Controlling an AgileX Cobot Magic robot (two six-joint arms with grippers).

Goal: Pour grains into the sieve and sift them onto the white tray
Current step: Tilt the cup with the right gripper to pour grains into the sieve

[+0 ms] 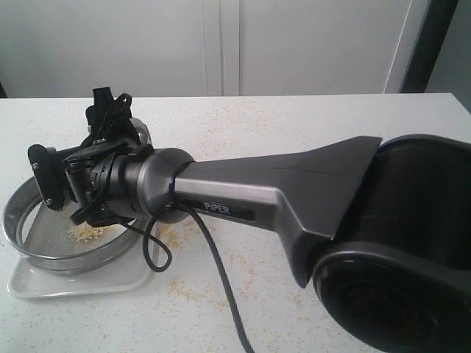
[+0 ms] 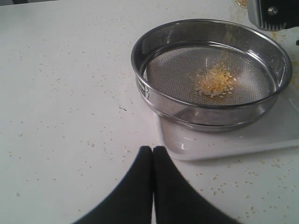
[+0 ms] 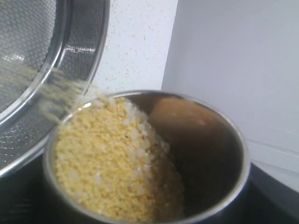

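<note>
Right gripper (image 1: 71,182) is hanging over the sieve, its jaws clamping wide around a small steel cup (image 3: 196,154) and holding it tipped over. Inside the cup, right in front of the wrist, the grains (image 3: 112,163) are lying banked against the lower lip, golden-yellow with paler bits mixed in. A blurred stream of them is spilling off that lip. Just beyond and below the cup, the sieve (image 2: 210,112) is taking them in, and a small heap is sitting on its mesh under the gripper. Beneath the sieve the white tray (image 2: 224,142) is lying flat on the speckled table (image 2: 70,93), with the sieve's rim overhanging it on one side. More grains are lying scattered on the table around the tray. Farther off, across the sieve from the right gripper, the left gripper (image 2: 153,151) is hovering above the table near the tray's corner, its fingers pressed together and holding nothing.
</note>
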